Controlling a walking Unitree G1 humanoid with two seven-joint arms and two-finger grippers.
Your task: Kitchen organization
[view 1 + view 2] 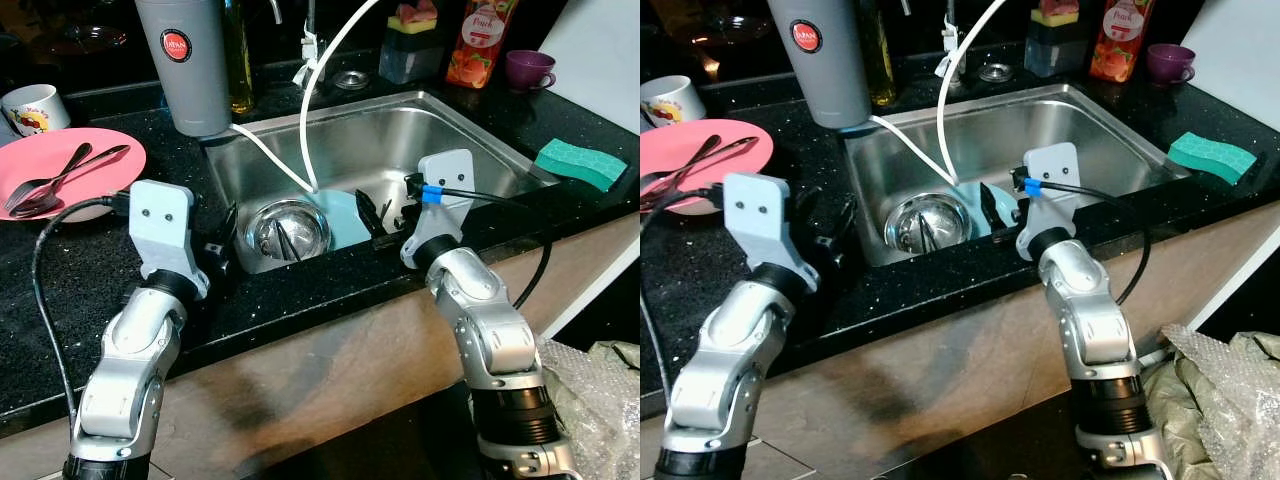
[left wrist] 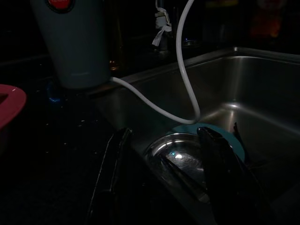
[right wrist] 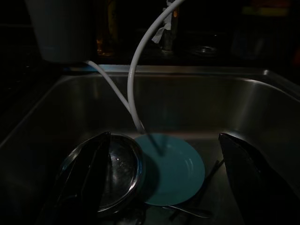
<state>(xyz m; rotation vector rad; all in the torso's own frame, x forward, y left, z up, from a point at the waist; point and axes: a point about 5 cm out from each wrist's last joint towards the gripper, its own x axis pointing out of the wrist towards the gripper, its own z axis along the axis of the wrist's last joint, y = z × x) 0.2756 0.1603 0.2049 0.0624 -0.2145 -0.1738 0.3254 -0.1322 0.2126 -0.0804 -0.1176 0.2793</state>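
A steel sink (image 1: 470,150) is set in the black counter. In its near left corner lies a shiny steel bowl (image 1: 288,228), with a teal plate (image 1: 345,218) beside it and partly under its rim. A white hose (image 1: 310,110) curves down onto the plate. My left gripper (image 1: 224,238) is open at the sink's near left rim, just left of the bowl (image 2: 180,157). My right gripper (image 1: 377,214) is open wide inside the sink, above the near right edge of the plate (image 3: 176,168). Neither holds anything. A thin utensil (image 3: 190,211) lies under the plate's near edge.
On the counter at the left are a pink plate (image 1: 105,150) with spoons (image 1: 55,180) and a white mug (image 1: 30,108). A grey canister (image 1: 185,60) stands behind the sink's left corner. A green sponge (image 1: 580,163), a purple cup (image 1: 528,70) and a juice bottle (image 1: 480,40) are at the right.
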